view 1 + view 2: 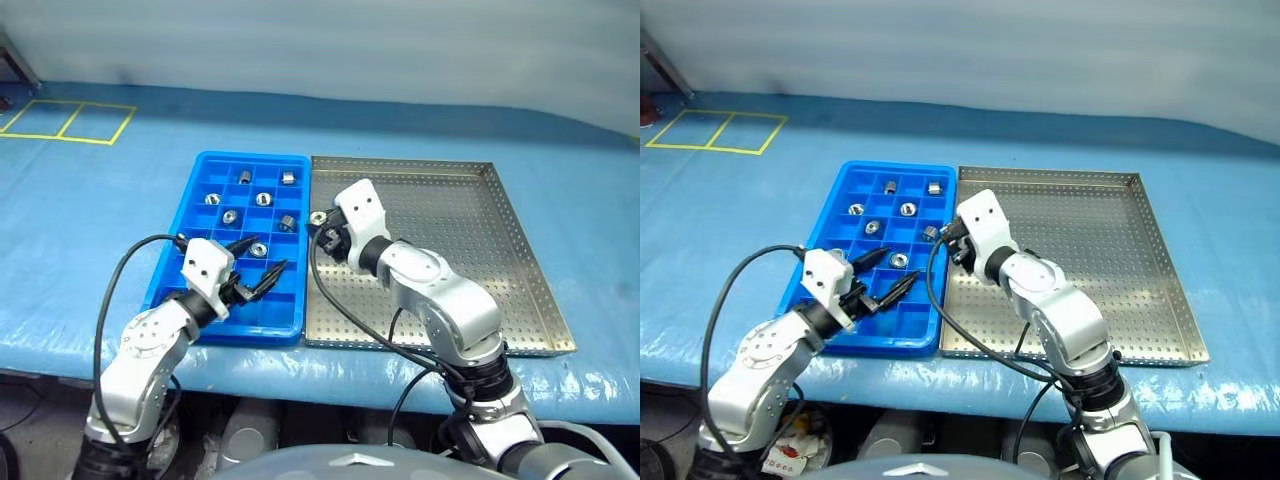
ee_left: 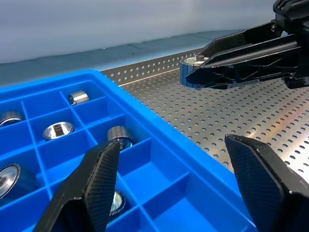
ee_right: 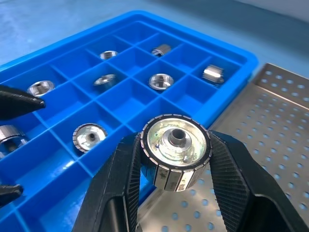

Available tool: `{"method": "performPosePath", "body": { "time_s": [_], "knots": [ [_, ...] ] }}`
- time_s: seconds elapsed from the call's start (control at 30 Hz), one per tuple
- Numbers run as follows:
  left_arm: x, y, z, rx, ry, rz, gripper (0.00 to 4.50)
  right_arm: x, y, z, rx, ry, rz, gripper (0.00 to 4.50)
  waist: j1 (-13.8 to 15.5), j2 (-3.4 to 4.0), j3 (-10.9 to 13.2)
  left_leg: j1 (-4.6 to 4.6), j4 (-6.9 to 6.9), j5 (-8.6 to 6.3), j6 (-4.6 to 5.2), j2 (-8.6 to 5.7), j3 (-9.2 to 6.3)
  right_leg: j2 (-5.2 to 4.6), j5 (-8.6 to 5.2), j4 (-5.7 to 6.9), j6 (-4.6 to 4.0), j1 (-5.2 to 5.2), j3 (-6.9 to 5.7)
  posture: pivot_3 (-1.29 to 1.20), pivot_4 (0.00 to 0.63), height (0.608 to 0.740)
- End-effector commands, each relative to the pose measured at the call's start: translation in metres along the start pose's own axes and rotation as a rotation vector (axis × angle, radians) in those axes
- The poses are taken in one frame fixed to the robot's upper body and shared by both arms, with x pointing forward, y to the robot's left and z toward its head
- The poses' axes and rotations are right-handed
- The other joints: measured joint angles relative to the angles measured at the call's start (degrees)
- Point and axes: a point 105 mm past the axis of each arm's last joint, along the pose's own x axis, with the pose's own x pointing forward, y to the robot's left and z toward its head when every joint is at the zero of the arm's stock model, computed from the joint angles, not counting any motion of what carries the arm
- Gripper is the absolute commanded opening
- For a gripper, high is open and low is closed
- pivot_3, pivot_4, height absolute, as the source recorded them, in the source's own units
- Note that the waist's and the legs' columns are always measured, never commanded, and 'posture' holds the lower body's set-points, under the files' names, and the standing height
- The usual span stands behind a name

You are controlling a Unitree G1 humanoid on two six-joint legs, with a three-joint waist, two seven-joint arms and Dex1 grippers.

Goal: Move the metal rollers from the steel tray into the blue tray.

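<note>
So the right gripper [image 3: 176,159] has its two black fingers clamped on one of the metal rollers [image 3: 175,144], pinching it by the sides with the dark centre hole facing out. It holds that roller up in the air over the left edge of the steel tray [image 1: 470,250], right beside the blue tray [image 1: 222,315]. The left gripper [image 1: 258,266] is spread wide with nothing between its fingers, hovering over the near end of the blue tray. Several rollers sit in the blue tray's compartments, one per square, mostly in the far half; a couple lie on their sides. The perforated floor of the steel tray looks bare around the arm.
</note>
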Motion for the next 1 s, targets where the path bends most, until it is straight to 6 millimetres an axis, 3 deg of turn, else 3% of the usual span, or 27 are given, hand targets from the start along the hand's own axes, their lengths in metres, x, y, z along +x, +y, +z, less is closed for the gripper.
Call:
{"method": "performPosePath", "body": {
  "time_s": [0.03, 0.23, 0.5, 0.63, 0.87, 1.0],
  "knots": [
    [-0.008, -0.006, 0.014, 0.043, -0.028, -0.024, 3.80, 0.000, 0.014, 0.006, -0.028, -0.014, 0.067, 1.73, 0.49, 0.00, 0.00, 0.00, 0.00, 0.00, 0.00, 0.00, 0.00, 0.00, -0.01, 0.00, -0.01, -0.01, 0.00, 0.32, 0.150, 0.740],
    [-0.020, -0.006, 0.004, 0.030, 0.037, -0.044, 3.80, 0.001, 0.026, -0.017, 0.010, 0.065, 0.145, 1.73, 1.21, 0.00, 0.01, 0.00, 0.00, -0.01, -0.01, 0.01, -0.03, -0.04, -0.07, -0.03, 0.01, 0.00, -0.06, 0.33, 0.150, 0.740],
    [-0.017, -0.008, 0.004, 0.018, 0.044, -0.053, 3.80, 0.000, 0.026, -0.043, 0.089, 0.149, 0.145, 1.73, 1.32, 0.00, 0.01, 0.01, -0.02, -0.01, -0.02, 0.05, -0.02, -0.06, -0.11, -0.02, -0.01, -0.01, -0.16, 0.33, 0.150, 0.740],
    [-0.015, -0.009, 0.005, 0.015, 0.035, -0.065, 3.80, 0.002, 0.034, -0.039, 0.087, 0.130, 0.186, 1.73, 1.33, 0.00, 0.00, 0.01, -0.02, -0.01, -0.02, 0.05, -0.02, -0.07, -0.12, -0.03, -0.01, 0.00, -0.17, 0.31, 0.150, 0.740],
    [-0.017, -0.007, 0.007, 0.008, 0.031, -0.068, 3.80, 0.013, 0.041, -0.012, 0.088, 0.026, 0.213, 1.73, 1.02, 0.01, 0.02, 0.00, -0.08, -0.01, -0.03, 0.10, 0.00, -0.03, -0.14, -0.02, -0.06, -0.06, -0.17, 0.31, 0.150, 0.740],
    [-0.020, -0.005, 0.006, 0.011, 0.040, -0.052, 3.80, 0.017, 0.037, -0.016, 0.081, 0.041, 0.201, 1.73, 1.21, 0.00, 0.02, -0.02, -0.09, -0.01, -0.03, 0.08, -0.03, -0.02, -0.13, -0.02, -0.10, -0.05, -0.18, 0.35, 0.150, 0.740]
  ]
}}
